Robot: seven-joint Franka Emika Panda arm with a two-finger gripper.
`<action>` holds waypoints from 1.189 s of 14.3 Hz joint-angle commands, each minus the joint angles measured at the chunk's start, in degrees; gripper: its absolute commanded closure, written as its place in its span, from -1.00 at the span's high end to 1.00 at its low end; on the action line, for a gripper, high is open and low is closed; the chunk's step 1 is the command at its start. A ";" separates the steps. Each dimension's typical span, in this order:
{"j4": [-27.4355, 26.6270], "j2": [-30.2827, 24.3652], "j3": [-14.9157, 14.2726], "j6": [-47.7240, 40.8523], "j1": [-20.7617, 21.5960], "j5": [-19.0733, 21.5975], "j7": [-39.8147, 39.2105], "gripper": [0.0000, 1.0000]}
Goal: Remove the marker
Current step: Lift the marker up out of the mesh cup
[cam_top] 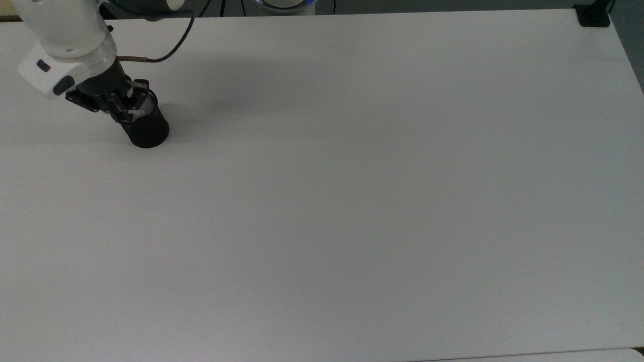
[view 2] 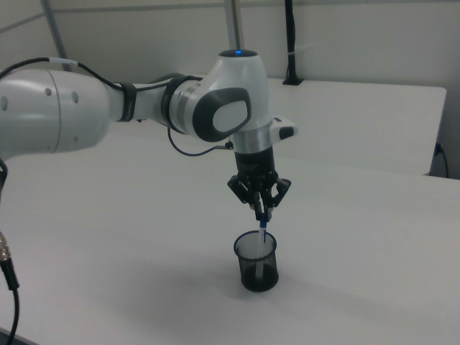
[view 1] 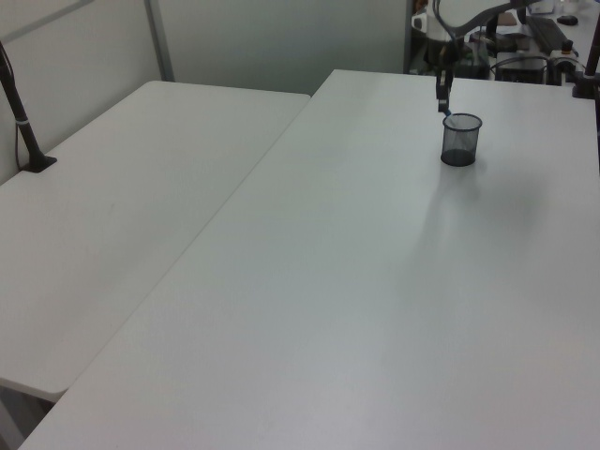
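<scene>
Gripper: your gripper (view 2: 261, 213) was pinched tight on the marker's blue cap, above the cup.
Marker: your marker (view 2: 263, 231) stood nearly upright, lower end inside the black mesh cup (view 2: 256, 264).
Cup: it sat on the white table (view 2: 359, 237).

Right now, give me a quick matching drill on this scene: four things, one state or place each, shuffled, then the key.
Things:
1. marker
2. cup
3. tool
4. table

States or places:
A. black mesh, standing upright on the table
B. white and bare under the cup
C. shut on the blue top of the pen, just above the cup's rim
D. upright, lower end inside the cup

Pairs: 1-D, 2-A, 3-C, 4-B
</scene>
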 commanded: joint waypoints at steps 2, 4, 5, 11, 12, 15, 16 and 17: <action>0.23 -4.40 -0.39 -2.48 -1.45 2.14 -2.37 -1.00; 0.84 -5.98 -0.48 -2.48 -1.54 5.31 -1.93 -1.00; 0.93 -7.12 -0.48 -2.48 -1.72 6.63 -1.76 -1.00; 2.33 -12.14 0.31 -10.26 -1.28 13.49 2.11 -1.00; 3.65 -12.14 0.66 -16.65 -0.84 13.58 2.46 -1.00; 3.49 -11.18 1.36 -27.15 5.64 12.44 4.47 -1.00; 2.26 -9.26 1.36 -27.96 8.19 10.61 5.01 -1.00; 1.90 -7.93 1.36 -28.40 10.13 8.24 5.19 -1.00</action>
